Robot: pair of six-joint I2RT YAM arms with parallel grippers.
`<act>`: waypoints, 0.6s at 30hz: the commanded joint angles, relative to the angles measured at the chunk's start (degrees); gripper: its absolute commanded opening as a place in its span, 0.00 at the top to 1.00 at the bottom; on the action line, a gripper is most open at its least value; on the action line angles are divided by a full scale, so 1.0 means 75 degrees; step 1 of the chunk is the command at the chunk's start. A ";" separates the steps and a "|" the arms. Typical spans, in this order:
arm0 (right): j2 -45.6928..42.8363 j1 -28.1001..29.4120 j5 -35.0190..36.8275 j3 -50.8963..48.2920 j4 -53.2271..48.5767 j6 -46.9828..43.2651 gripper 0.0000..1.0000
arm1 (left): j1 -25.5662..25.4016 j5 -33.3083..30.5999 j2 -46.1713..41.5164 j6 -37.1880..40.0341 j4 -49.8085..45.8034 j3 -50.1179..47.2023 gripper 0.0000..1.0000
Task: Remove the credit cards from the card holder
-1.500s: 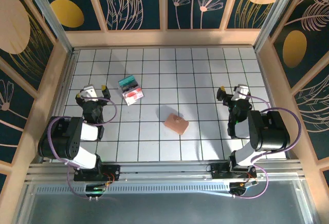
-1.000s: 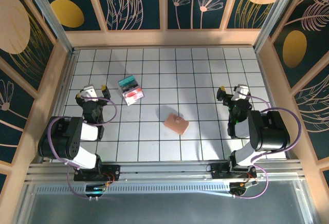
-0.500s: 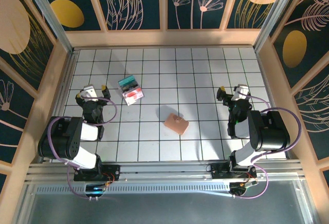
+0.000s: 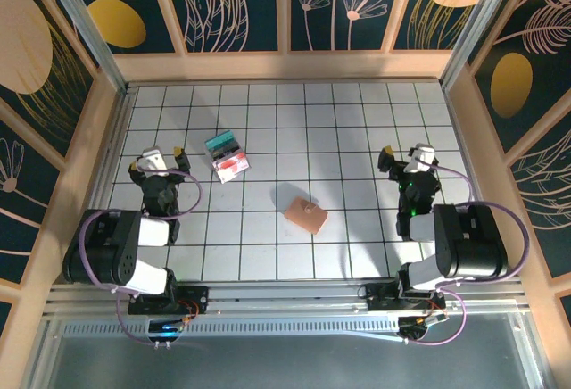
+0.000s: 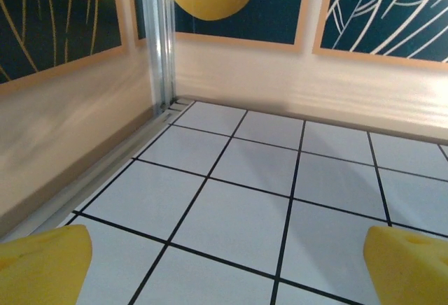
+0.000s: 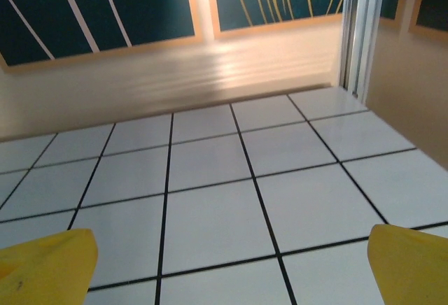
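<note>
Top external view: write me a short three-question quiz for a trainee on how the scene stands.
1. True or false: the card holder lies on the table, touched by neither gripper.
2. The pile of cards lies nearer: A) the left gripper, B) the right gripper?
3. Fill in: both grippers' jaws stand ____.
Key: 1 true; 2 A; 3 open.

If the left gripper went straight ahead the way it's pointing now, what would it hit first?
The way looks free over the tiled table; the left gripper, jaws open, faces the pale back wall, so that likely comes first, unless a downward tilt meets the tiles sooner.
</note>
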 commanded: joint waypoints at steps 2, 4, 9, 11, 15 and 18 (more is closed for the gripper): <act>-0.0699 0.0054 0.0227 0.0274 -0.0947 0.0061 0.01 | 0.0047 -0.0316 -0.1316 -0.0167 -0.1278 0.0268 0.01; -0.1022 0.0058 0.0241 0.0453 -0.1486 0.0150 0.01 | 0.0041 -0.0427 -0.1910 -0.0325 -0.1846 0.0404 0.01; -0.1790 0.0115 0.0192 0.0950 -0.3027 0.0483 0.01 | 0.0041 -0.0174 -0.3116 -0.1502 -0.3971 0.0954 0.01; -0.2071 0.0144 0.0286 0.1132 -0.3701 0.0648 0.01 | 0.0041 0.0032 -0.3376 -0.2175 -0.4778 0.1159 0.01; -0.2572 0.0164 0.0309 0.1618 -0.5466 0.1193 0.01 | -0.0145 0.0919 -0.3685 -0.3095 -0.5723 0.1310 0.01; -0.2794 0.0196 0.0200 0.1988 -0.6784 0.1610 0.01 | -0.0910 0.0556 -0.4051 -0.3389 -0.6413 0.1369 0.01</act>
